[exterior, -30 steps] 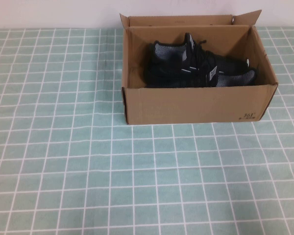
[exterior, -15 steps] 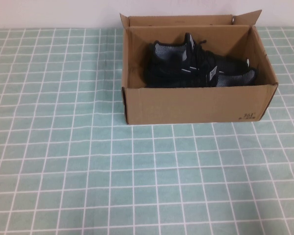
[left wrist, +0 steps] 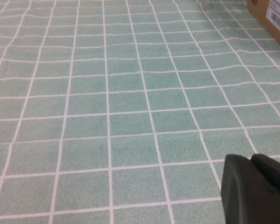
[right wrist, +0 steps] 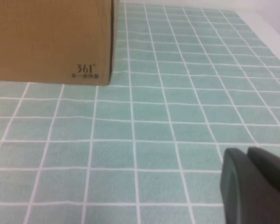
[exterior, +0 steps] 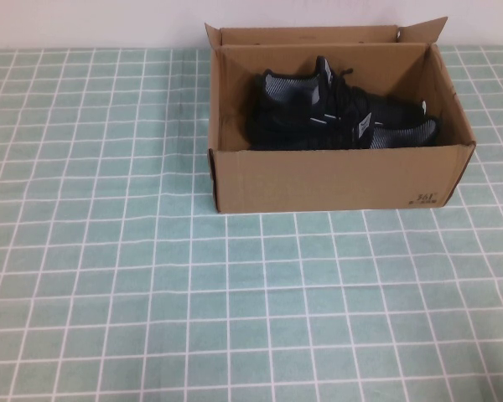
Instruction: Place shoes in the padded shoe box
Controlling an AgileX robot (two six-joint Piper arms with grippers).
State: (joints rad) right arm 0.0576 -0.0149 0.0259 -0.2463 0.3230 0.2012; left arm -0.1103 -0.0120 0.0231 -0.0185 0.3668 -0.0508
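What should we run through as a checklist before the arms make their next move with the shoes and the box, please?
1. Both shoes inside the padded shoe box: ok; the black pair lies within its walls.
2. Box upright on the checked tablecloth: ok.
3. Box flaps open: ok; the rear flap stands up, nothing covers the shoes.
4. Left pincer away from the box: ok; it sits over bare cloth, absent from the high view.
5. Right pincer away from the box: ok; it sits over the cloth, the box's printed corner ahead of it.
6. Pincer openings: both shut.
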